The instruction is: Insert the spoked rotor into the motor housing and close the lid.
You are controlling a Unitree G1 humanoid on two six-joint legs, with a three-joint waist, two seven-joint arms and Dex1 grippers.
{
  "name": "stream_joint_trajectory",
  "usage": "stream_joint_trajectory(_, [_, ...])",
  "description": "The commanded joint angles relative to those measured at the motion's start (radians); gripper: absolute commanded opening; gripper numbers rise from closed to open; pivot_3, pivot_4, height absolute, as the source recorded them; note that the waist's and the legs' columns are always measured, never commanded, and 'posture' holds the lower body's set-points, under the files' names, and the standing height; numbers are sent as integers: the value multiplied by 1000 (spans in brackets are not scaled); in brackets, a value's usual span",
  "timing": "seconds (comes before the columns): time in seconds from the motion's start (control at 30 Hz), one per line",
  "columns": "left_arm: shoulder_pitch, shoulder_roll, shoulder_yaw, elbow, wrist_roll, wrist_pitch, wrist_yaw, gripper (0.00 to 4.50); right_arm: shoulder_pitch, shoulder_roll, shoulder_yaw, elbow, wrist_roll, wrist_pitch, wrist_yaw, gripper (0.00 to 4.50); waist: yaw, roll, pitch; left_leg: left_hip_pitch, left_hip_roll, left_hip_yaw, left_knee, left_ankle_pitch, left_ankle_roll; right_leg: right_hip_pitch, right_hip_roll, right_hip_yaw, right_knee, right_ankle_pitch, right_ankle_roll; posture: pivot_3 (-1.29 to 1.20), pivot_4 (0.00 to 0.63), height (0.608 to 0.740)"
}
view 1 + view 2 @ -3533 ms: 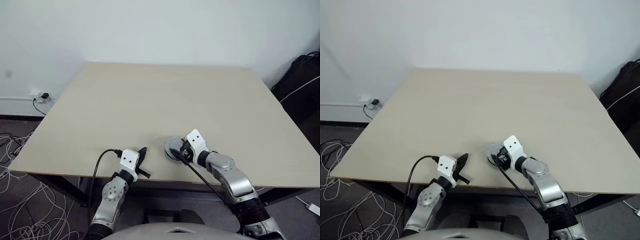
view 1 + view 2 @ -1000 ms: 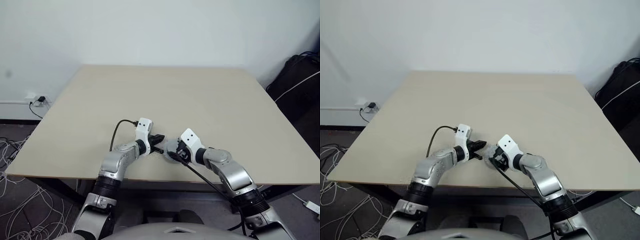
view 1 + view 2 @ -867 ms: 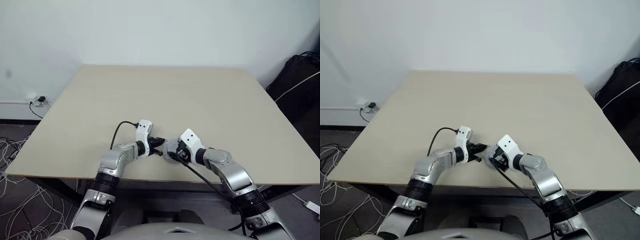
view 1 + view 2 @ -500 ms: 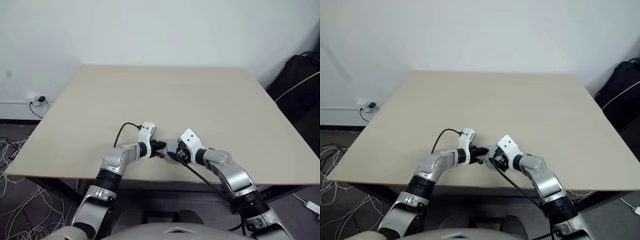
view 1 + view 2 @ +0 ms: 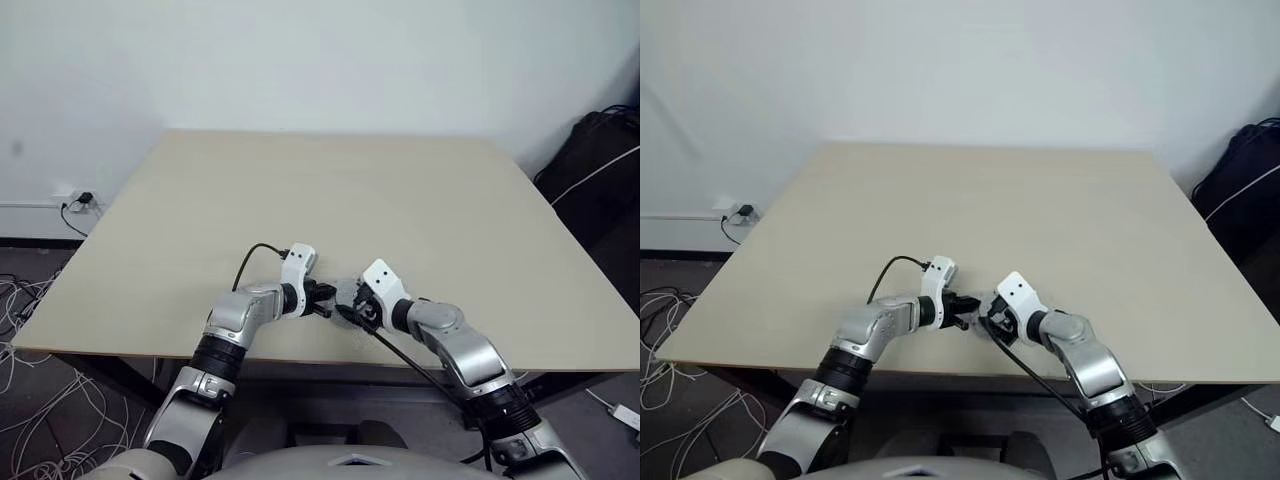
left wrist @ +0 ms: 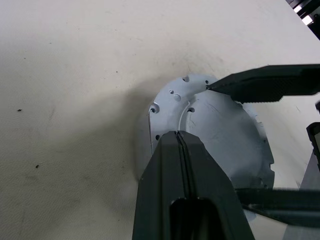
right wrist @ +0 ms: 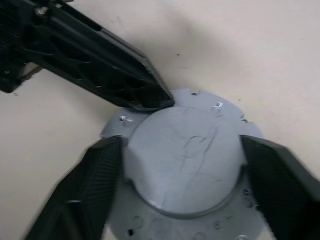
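Your grey round part, a raised smooth dome on a flange with small holes, sits on the beige table near its front edge, between both arms. Your right gripper straddles the dome, jaws spread wide on either side of it. Your left gripper has its fingers pressed together, tips resting on the flange's edge. Beyond the table you have a white wall, a wall socket, loose cables on the floor, and a dark bag at right.

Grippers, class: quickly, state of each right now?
Left gripper: shut, holding nothing, tip on the grey round part.
Right gripper: open, fingers either side of that part.
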Motion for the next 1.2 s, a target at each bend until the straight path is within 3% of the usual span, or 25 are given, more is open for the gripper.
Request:
stream_joint_trajectory(0.03, [23,-4,-34,-7,13,27,1,0,26,-2,8,-27,10,30,6,4484,0,0,0,0,0,0,0,0,0,0,0,0,0,0,0,0,0,740])
stream_joint_trajectory(0.67, [91,-5,-37,-68,12,3,19,0,186,-17,-85,-329,22,56,-110,4484,11,-1,0,0,0,0,-1,0,0,0,-1,0,0,-3,-5,0,0,740])
stream_joint_trajectory(0.97, [95,-3,-36,-74,10,2,15,0,320,125,-252,-470,207,117,-165,4484,13,-1,0,0,0,0,-1,0,1,0,0,0,0,-3,-5,0,0,740])
stream_joint_trajectory(1.2, [95,0,-31,-70,9,-3,14,0,337,279,-380,-417,318,190,-295,4484,12,-1,0,0,0,0,-1,0,1,0,0,0,0,-3,-4,0,0,740])
